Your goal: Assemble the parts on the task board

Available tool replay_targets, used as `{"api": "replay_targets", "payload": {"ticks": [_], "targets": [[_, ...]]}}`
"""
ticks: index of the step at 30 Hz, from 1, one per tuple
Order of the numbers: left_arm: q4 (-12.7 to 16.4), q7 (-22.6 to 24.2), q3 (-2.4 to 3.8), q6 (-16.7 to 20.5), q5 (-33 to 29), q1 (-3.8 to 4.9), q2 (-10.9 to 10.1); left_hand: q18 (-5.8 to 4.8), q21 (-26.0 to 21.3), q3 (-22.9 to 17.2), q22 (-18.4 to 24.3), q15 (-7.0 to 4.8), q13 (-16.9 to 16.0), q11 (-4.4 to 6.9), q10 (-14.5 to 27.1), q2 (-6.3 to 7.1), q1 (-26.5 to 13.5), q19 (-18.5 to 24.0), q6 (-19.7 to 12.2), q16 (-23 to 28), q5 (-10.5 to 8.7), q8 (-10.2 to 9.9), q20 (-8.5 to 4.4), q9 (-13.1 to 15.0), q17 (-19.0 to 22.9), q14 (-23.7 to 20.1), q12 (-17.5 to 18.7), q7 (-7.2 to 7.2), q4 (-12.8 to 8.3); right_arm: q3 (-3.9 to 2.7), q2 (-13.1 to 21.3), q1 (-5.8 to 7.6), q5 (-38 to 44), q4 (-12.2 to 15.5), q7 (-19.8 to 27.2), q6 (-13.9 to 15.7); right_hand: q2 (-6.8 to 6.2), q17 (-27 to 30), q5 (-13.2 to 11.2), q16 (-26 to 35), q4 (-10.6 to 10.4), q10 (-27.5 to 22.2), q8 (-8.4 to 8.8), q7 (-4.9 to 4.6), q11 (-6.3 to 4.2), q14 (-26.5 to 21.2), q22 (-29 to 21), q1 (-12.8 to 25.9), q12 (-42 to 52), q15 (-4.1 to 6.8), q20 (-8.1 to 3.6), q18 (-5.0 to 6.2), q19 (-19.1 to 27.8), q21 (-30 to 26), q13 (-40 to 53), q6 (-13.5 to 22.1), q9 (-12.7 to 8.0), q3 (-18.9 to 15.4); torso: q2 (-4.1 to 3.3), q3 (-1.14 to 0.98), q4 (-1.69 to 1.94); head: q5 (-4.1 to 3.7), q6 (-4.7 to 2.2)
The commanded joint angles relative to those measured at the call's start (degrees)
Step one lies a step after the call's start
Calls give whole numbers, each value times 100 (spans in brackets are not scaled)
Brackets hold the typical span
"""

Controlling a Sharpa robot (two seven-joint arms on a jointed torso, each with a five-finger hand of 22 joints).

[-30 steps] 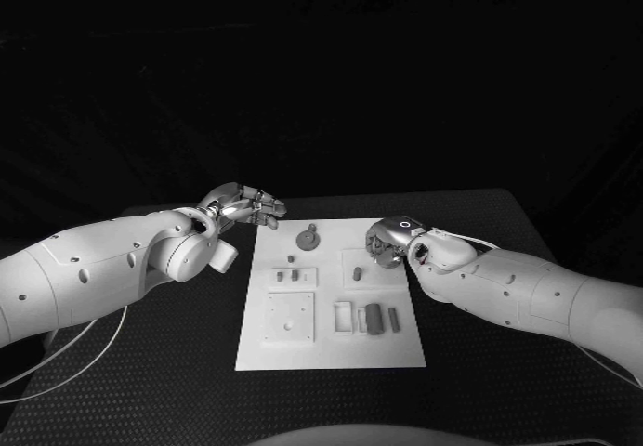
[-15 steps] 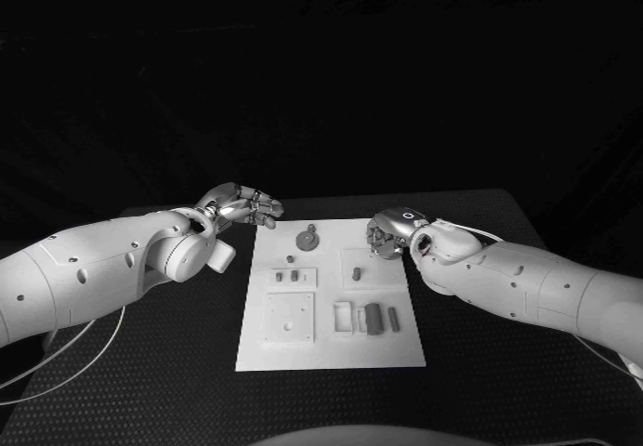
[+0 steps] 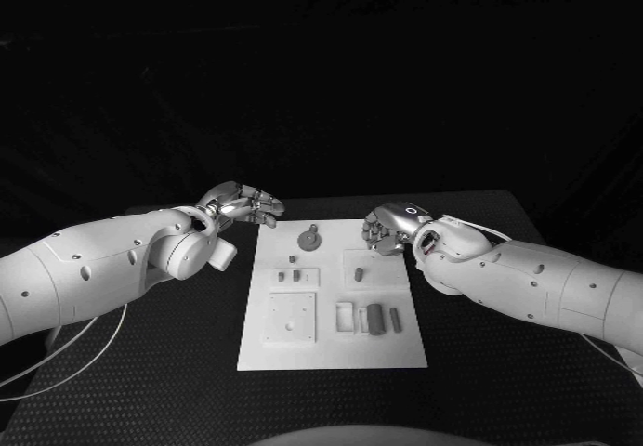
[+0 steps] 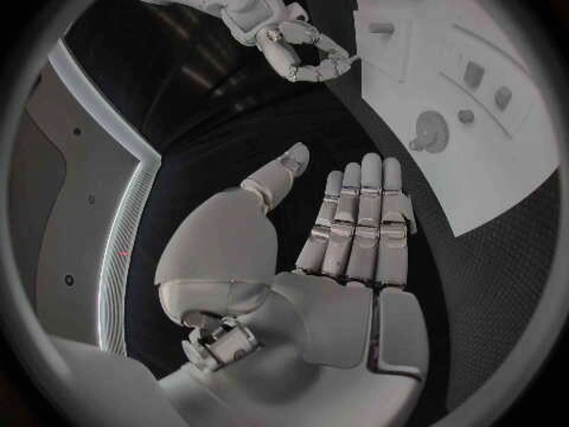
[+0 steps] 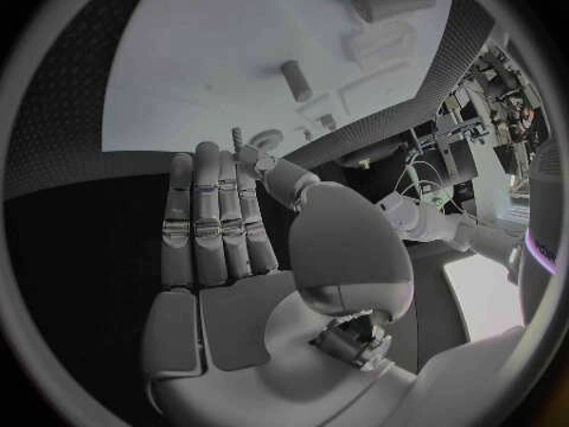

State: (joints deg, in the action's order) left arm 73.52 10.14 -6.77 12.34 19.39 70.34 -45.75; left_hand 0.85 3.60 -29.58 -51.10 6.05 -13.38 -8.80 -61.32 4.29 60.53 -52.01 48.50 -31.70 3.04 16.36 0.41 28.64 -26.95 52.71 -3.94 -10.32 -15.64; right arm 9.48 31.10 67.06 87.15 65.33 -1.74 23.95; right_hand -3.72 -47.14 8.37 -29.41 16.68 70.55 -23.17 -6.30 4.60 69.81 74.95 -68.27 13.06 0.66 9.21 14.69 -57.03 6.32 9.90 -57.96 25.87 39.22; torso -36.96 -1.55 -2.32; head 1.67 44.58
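The left robot hand (image 3: 246, 205) hovers just off the board's far left corner; its wrist view shows the fingers (image 4: 356, 220) straight and side by side, thumb apart, nothing in them. The right robot hand (image 3: 390, 229) hangs over the board's far right edge, fingers (image 5: 213, 220) likewise extended but holding a small screw at the thumb tip, with the thumb bent across the palm side. The left hand touches no part.

The board (image 3: 333, 348) lies in the middle of the desk (image 3: 161, 372). Its parts sit in several spots: a round disc with a stub (image 3: 309, 239) at the far end, a small peg (image 3: 360, 273) on the right just near the right robot hand, two small pegs (image 3: 287, 275) on the left, and a dark block (image 3: 375, 317) with a slim bar (image 3: 394, 319) beside it toward the near end.

My reading is that these pieces are rigid, light, probably moulded plastic, and smooth enough to slip or roll if nudged. None looks fragile. The pegs are best pinched across their sides between thumb and a finger; the disc offers its stub or its rim; the block should be taken across its short width. The board itself looks stiff and flat, and may slide on the desk if pushed sideways.

No brand, label or writing can be read on anything here.
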Motion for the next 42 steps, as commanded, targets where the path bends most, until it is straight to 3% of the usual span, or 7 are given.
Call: {"api": "replay_targets", "payload": {"ticks": [1, 8, 16, 26, 30, 34, 42], "targets": [[-17, 38, 5, -5, -55, 15, 20, 52, 20, 27, 10, 16, 7, -38, -3, -3, -33, -14, -22, 21, -14, 32, 19, -7, -10, 13, -10, -37, -2, -1, -45, -1, -183, 155, 188, 178, -7, -5, 12, -22, -9, 38, 22, -15, 8, 24, 113, 38, -18, 2, 14, 31, -43, 26, 8, -11, 1, 24, 1, 0, 8, 42, -13], [-65, 36, 4, -2, -70, 19, 35, 52, 19, 26, 19, 17, 10, -38, -3, -2, -30, -15, -24, 27, -13, 32, 20, -9, -19, 14, -10, -38, -2, -1, -124, -4, -205, 526, 216, 153, -5, -5, 13, -22, -10, 37, 24, -15, 8, 24, 112, 38, -22, 3, 13, 31, -46, 25, 11, -10, 2, 27, -3, 6, 17, 123, -24], [-63, 35, 4, 1, -82, 27, 32, 52, 19, 25, 26, 17, 12, -38, -3, 0, -28, -15, -25, 32, -14, 32, 20, -10, -25, 14, -10, -38, -3, -1, -183, -4, -203, 379, 191, 108, 0, -4, 13, -19, -10, 34, 29, -17, 10, 20, 111, 41, -29, 2, 13, 31, -45, 21, 15, -6, 3, 29, -5, 7, 8, 142, -30], [-67, 34, 4, 0, -95, 34, 32, 52, 19, 24, 33, 17, 15, -38, -3, 1, -26, -16, -25, 37, -14, 33, 20, -11, -32, 15, -11, -38, -3, -1, -245, -2, -173, 104, 143, -182, 10, 3, 12, -3, -11, 6, 53, -30, 25, -8, 107, 65, -65, -9, 22, 31, -23, -2, 26, 23, 6, 30, -5, -4, 5, 141, -32], [-69, 33, 4, 1, -95, 34, 32, 52, 19, 23, 36, 17, 16, -38, -3, 1, -25, -17, -24, 39, -14, 34, 21, -12, -35, 15, -11, -38, -3, -1, -292, -1, -173, -38, 117, -446, -1, 20, 10, 30, -18, -55, 91, -62, 59, -63, 106, 110, -123, -37, 41, 25, 29, -40, 34, 88, 15, 15, -3, -6, 1, 134, -39], [-75, 31, 4, -5, -96, 34, 40, 52, 20, 23, 40, 18, 17, -38, -4, 3, -24, -17, -24, 42, -14, 35, 21, -12, -40, 15, -11, -38, -3, -1, -414, -1, -95, -348, 88, -747, -207, 49, 7, 80, -119, -147, 237, -168, 112, -157, 119, 305, -215, -88, 74, 15, 114, -91, 50, 355, 18, -97, -5, -8, 4, 122, -52], [-98, 25, 3, -20, -96, 34, 61, 52, 20, 24, 45, 18, 19, -38, -4, 4, -25, -18, -24, 46, -14, 35, 21, -13, -45, 16, -11, -38, -2, 24, -636, -2, 272, -857, 197, -980, -364, 60, 8, 97, -86, -174, 358, -251, 125, -215, 133, 237, -264, -106, 88, 19, 169, -107, 87, 553, 0, -110, -9, -6, 13, 131, -36]]}}
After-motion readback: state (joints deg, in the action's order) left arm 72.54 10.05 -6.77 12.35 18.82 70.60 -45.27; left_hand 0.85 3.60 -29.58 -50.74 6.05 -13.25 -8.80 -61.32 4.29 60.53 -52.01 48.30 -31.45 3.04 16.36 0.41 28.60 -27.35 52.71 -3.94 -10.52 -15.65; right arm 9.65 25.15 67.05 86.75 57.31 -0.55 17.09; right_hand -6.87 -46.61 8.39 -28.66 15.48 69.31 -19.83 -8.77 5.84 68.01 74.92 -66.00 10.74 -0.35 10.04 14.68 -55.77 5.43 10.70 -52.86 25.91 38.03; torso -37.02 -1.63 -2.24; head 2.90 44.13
